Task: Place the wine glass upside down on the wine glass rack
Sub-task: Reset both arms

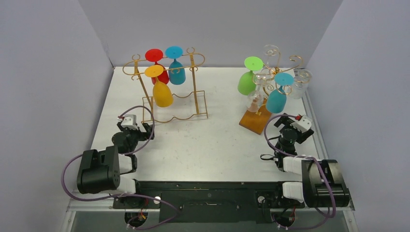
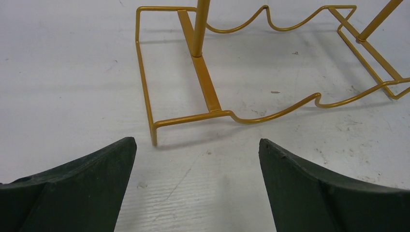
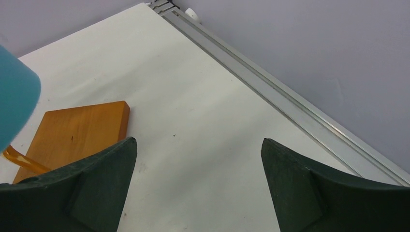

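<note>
A gold wire rack [image 1: 195, 92] at the back left holds a red glass [image 1: 155, 59], a blue glass [image 1: 176, 72] and a yellow glass [image 1: 162, 93], all hanging upside down. A second gold rack on a wooden base [image 1: 255, 121] at the back right holds a green glass [image 1: 247, 82], a teal glass [image 1: 276, 99] and clear glasses [image 1: 300, 84] upside down. My left gripper [image 1: 141, 129] is open and empty, just in front of the left rack's foot [image 2: 208, 92]. My right gripper [image 1: 286, 123] is open and empty beside the wooden base [image 3: 72, 135], under the teal glass [image 3: 14, 96].
The table's metal edge rail [image 3: 270, 92] runs close on the right of the right gripper. Grey walls close in the table on the left, back and right. Cables loop from both arms near their bases.
</note>
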You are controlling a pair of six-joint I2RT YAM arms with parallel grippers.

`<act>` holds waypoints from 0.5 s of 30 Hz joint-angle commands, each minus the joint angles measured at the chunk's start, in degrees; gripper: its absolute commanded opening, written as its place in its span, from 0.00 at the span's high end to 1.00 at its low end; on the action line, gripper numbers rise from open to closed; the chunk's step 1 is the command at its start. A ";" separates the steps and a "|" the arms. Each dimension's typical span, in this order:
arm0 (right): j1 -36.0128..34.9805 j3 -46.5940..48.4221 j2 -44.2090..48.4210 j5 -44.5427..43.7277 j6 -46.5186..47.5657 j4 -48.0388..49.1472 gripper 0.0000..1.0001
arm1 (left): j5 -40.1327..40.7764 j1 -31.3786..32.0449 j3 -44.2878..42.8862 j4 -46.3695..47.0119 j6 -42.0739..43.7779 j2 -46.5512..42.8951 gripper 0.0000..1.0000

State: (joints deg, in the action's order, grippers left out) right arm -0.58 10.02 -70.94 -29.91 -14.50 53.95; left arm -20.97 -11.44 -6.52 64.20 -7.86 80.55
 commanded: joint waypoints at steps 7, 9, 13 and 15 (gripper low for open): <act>-3.24 3.90 -7.59 -1.46 3.47 6.82 0.05 | 14.95 8.50 -7.29 1.15 3.62 3.95 0.04; -3.20 3.49 -7.45 -1.54 3.62 7.48 0.05 | 16.89 9.69 -7.67 -1.04 3.89 3.21 0.04; -3.29 3.12 -7.33 -1.70 3.91 8.01 0.05 | 16.93 9.77 -7.58 -0.34 3.91 3.48 0.04; -3.37 3.08 -7.30 -1.79 3.98 8.17 0.05 | 16.93 9.77 -7.46 0.57 4.07 3.74 0.04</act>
State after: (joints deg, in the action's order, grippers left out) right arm -3.75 12.95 -79.05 -30.87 -10.94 60.29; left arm -6.15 -1.80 -13.02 64.25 -4.71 84.99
